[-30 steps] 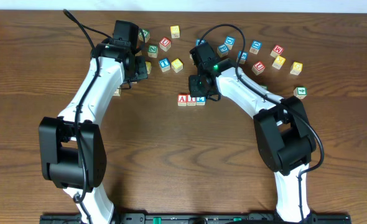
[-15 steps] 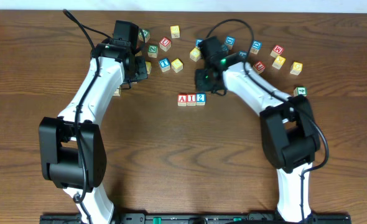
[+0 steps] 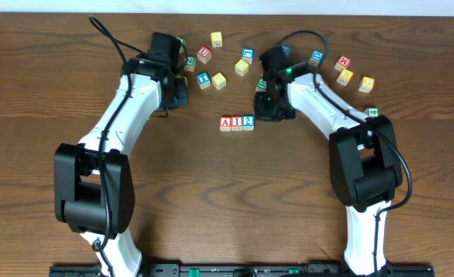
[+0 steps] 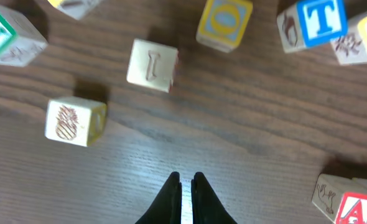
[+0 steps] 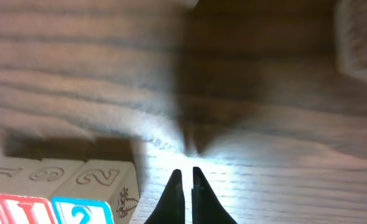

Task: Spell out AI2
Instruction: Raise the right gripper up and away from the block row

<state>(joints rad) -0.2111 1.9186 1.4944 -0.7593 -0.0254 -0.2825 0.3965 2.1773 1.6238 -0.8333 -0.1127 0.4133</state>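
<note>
Three blocks stand in a row reading A point(image 3: 225, 122), I point(image 3: 237, 122), 2 point(image 3: 248, 121) at the table's middle. My right gripper point(image 3: 269, 114) is shut and empty just right of the 2 block, apart from it. In the right wrist view the fingers point(image 5: 186, 177) are shut over bare wood, with the 2 block point(image 5: 90, 193) at the lower left. My left gripper point(image 3: 179, 92) is shut and empty, up and left of the row. The left wrist view shows its shut fingers point(image 4: 186, 182) and a red A block point(image 4: 357, 208) at the lower right corner.
Loose blocks lie along the table's far side: a yellow one point(image 3: 219, 80), a blue one point(image 3: 203, 78), a red one point(image 3: 204, 54), and several at the right, such as point(image 3: 342, 62). The left wrist view shows an embossed I block point(image 4: 151, 64), a pineapple block point(image 4: 74, 121) and a blue T block point(image 4: 311, 22).
My right gripper has drawn back to the right, away from the 2 block, leaving the row standing. My left arm has shifted slightly to the right.
</note>
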